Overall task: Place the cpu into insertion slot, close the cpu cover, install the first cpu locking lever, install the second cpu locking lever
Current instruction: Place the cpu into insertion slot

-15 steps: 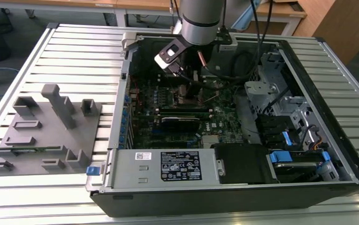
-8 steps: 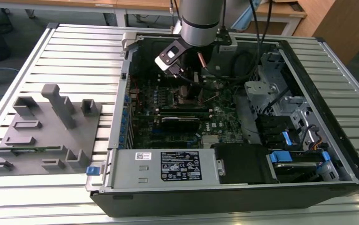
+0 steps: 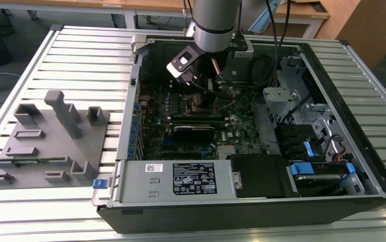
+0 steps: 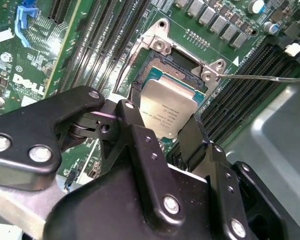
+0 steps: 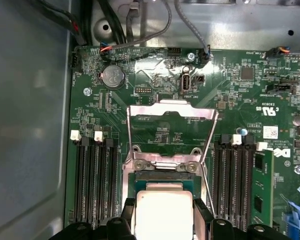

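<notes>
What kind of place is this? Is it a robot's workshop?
Probably a robotics lab or workshop: a robot arm reaches into an open computer case on a slatted metal table, with wooden desks behind. Its gripper holds the cpu.

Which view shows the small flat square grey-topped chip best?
The second wrist view: the small flat square grey-topped chip appears largely uncovered, held between the hand's fingers. The first wrist view shows its pale top cut by the picture's edge. The exterior view leaves it too small to tell.
</notes>
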